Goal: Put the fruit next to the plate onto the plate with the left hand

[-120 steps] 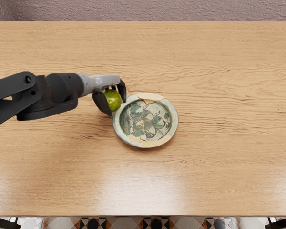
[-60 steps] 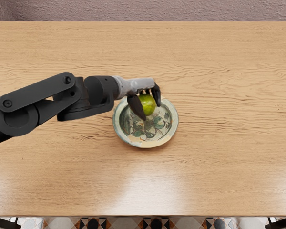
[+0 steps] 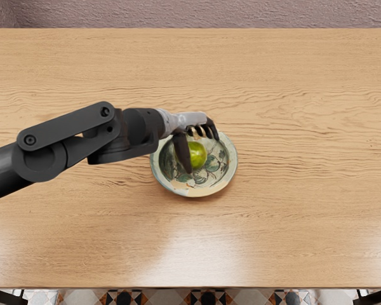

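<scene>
1 green fruit (image 3: 197,153) on painted plate (image 3: 224,170), left hand (image 3: 192,129) above, fingers (image 3: 207,131) spread wide

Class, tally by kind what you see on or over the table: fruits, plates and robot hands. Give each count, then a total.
Fruit: 1
Plate: 1
Robot hand: 1
Total: 3

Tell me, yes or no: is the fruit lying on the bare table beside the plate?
No, the fruit lies inside the rim of the plate, right by the open left hand.
</scene>
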`<state>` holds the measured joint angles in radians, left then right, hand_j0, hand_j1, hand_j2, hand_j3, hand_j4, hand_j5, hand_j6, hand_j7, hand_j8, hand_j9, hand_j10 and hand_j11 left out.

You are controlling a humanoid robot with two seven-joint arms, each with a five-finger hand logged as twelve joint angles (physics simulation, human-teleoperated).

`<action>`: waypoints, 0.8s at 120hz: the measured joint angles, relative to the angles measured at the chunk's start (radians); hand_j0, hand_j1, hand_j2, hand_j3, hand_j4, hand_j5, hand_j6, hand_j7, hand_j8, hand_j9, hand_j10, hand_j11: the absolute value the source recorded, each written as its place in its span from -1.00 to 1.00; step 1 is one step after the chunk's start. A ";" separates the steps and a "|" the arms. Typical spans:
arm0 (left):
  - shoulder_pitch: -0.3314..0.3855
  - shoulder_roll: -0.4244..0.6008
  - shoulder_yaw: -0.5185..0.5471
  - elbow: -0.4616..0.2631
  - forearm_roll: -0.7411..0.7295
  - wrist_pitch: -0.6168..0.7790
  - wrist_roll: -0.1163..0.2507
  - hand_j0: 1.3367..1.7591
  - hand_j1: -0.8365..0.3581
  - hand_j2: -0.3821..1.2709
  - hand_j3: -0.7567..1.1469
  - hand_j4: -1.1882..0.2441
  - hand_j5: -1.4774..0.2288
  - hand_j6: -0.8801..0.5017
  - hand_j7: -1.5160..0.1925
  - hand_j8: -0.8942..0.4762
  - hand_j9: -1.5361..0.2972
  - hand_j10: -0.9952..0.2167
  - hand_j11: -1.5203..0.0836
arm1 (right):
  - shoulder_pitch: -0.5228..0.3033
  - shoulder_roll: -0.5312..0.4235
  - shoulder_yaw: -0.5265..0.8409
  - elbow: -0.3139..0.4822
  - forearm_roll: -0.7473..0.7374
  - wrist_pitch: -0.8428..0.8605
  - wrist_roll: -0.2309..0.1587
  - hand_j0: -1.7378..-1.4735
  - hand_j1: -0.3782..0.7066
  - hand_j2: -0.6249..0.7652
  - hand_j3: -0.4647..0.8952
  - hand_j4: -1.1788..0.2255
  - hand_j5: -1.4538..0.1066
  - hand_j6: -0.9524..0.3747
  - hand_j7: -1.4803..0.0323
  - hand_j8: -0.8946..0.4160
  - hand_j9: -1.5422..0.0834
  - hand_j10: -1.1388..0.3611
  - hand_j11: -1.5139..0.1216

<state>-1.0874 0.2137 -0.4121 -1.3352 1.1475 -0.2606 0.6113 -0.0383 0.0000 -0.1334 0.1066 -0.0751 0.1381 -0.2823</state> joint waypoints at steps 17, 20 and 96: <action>-0.019 0.057 -0.039 -0.002 -0.145 -0.036 0.000 0.50 0.73 -0.53 -0.20 0.43 0.44 0.11 0.48 0.17 0.41 0.47 0.59 | 0.000 0.000 0.000 -0.002 0.000 0.000 0.000 -0.40 -0.95 -0.10 -0.32 0.68 0.86 0.43 0.96 0.36 0.90 0.52 0.85; -0.022 0.075 -0.046 -0.002 -0.185 -0.047 0.000 0.50 0.75 -0.53 -0.20 0.45 0.47 0.12 0.51 0.18 0.43 0.48 0.62 | 0.000 0.000 0.000 -0.002 0.000 0.000 0.000 -0.40 -0.95 -0.10 -0.32 0.68 0.86 0.43 0.96 0.36 0.90 0.52 0.85; 0.004 0.488 -0.216 -0.001 -0.887 -0.349 0.000 0.52 0.93 -0.53 -0.20 0.62 0.69 0.23 0.73 0.27 0.64 0.60 0.85 | 0.005 0.000 0.000 -0.002 0.000 0.000 0.000 -0.40 -0.95 -0.10 -0.32 0.68 0.86 0.43 0.96 0.36 0.90 0.52 0.85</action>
<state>-1.0830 0.7020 -0.6282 -1.3366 0.2605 -0.6098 0.6109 -0.0334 0.0000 -0.1339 0.1045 -0.0751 0.1381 -0.2823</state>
